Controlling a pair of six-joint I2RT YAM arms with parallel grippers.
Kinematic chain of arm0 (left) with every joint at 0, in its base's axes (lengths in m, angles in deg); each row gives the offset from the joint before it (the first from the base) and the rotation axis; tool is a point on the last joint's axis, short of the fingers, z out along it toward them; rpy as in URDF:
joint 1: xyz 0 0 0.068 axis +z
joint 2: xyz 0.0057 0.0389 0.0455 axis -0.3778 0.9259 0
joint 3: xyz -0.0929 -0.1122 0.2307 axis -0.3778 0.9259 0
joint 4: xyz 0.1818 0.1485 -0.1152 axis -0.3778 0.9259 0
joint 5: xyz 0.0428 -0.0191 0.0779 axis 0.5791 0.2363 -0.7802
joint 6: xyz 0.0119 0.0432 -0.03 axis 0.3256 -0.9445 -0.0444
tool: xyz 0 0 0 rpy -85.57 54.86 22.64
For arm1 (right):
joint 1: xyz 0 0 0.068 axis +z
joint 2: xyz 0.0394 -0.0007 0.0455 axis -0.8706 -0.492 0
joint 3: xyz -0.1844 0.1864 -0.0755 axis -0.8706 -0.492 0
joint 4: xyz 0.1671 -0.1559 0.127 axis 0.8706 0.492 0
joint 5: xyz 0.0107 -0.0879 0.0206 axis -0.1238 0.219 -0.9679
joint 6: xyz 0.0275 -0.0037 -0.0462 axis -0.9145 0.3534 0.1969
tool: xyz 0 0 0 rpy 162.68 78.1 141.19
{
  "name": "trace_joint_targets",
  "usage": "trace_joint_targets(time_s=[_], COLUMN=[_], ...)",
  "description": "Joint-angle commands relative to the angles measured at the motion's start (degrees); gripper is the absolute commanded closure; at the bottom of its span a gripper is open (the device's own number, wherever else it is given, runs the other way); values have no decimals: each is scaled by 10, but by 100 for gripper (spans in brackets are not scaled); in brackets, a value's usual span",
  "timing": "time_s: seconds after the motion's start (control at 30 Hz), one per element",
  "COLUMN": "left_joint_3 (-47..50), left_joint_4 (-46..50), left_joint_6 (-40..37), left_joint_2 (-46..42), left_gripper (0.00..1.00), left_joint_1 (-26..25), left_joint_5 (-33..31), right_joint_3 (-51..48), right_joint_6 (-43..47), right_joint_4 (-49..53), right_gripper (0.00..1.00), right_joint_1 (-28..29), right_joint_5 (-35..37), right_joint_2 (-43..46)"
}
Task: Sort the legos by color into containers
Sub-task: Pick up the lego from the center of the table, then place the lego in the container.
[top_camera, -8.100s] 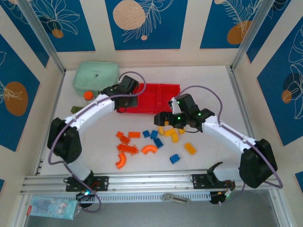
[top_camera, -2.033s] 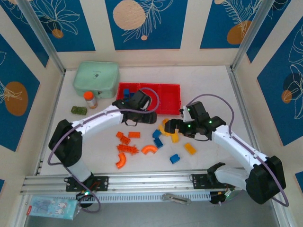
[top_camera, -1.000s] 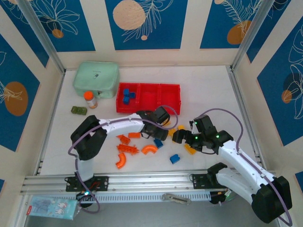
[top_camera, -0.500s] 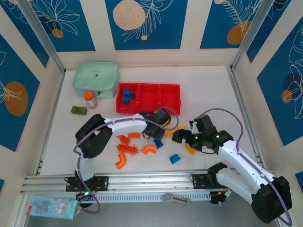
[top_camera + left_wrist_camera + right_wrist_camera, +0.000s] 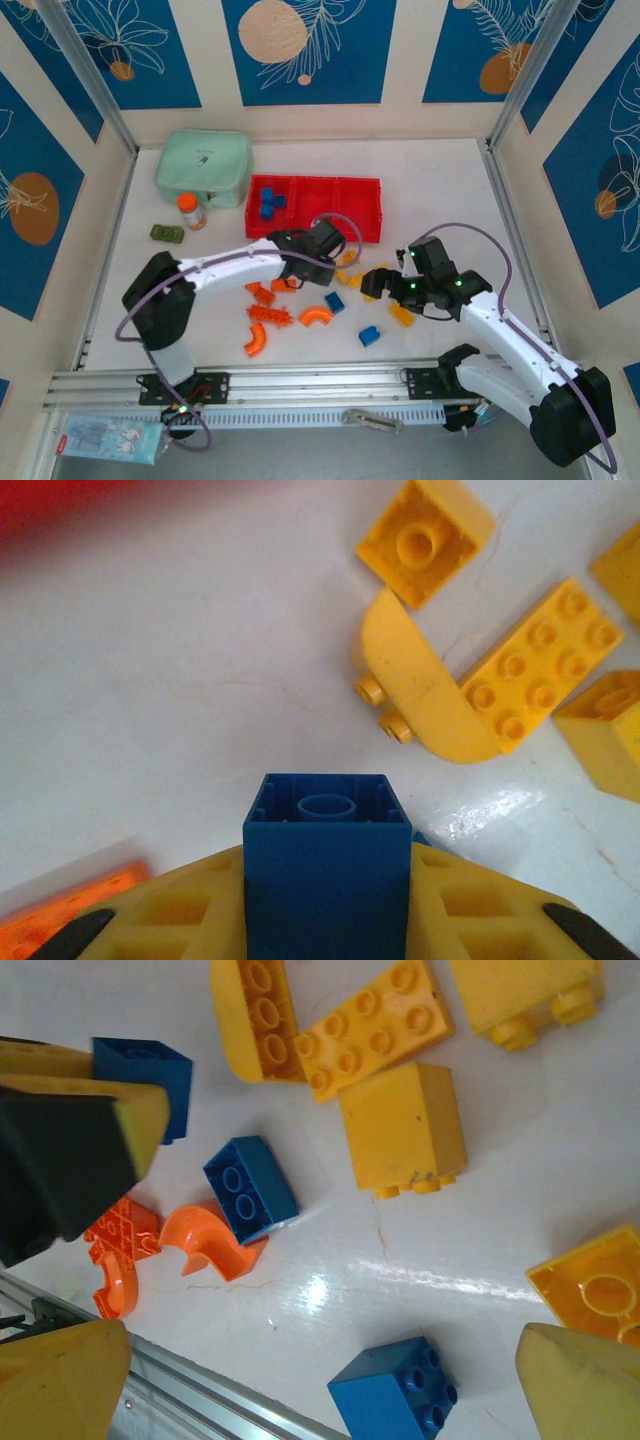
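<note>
The white table [image 5: 440, 180] carries a red tray [image 5: 366, 210] at 12 o'clock from its middle, a mint green case [image 5: 203, 167] at 10, and an orange-capped bottle [image 5: 188, 211] and a dark green block [image 5: 165, 233] near 9. Loose orange bricks [image 5: 270, 315], blue bricks [image 5: 369, 336] and yellow bricks [image 5: 400, 316] lie toward 6.

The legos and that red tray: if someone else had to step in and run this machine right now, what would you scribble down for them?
Left gripper: shut on a blue brick, beside the yellow bricks, not yet at the tray.
Right gripper: open, holding nothing, over the loose pile.
Done: blue bricks lie in the left compartment of the red tray.
Left: the yellow bricks, orange pieces and loose blue bricks lie on the table; no yellow or orange seen in the tray.
</note>
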Motion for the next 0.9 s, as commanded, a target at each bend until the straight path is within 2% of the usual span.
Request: trace_joint_targets(time_s=[0.0,0.27,0.43,0.63,0.77,0.87], left_joint_3=[-2,-89,-172,-274,-299,-298], left_joint_4=[28,82,99,129,130,117], left_joint_6=[0,-21,-24,-26,-23,-27], left_joint_2=[-39,-16,52,155,187,192], left_gripper=[66,68,68,68,67,52], left_joint_1=[40,157,223,256,264,266], left_joint_5=[-22,-30,-20,-63,-62,-50], right_joint_3=[27,68,87,85,83,78], right_joint_6=[7,-11,-4,-5,-1,-1], right_joint_4=[-14,-70,-70,-77,-68,-67], right_gripper=[1,1,1,1,1,1], right_joint_1=[14,57,62,61,60,56], right_joint_5=[-18,1,8,11,13,11], right_joint_2=[-17,-75,-96,-92,-88,-83])
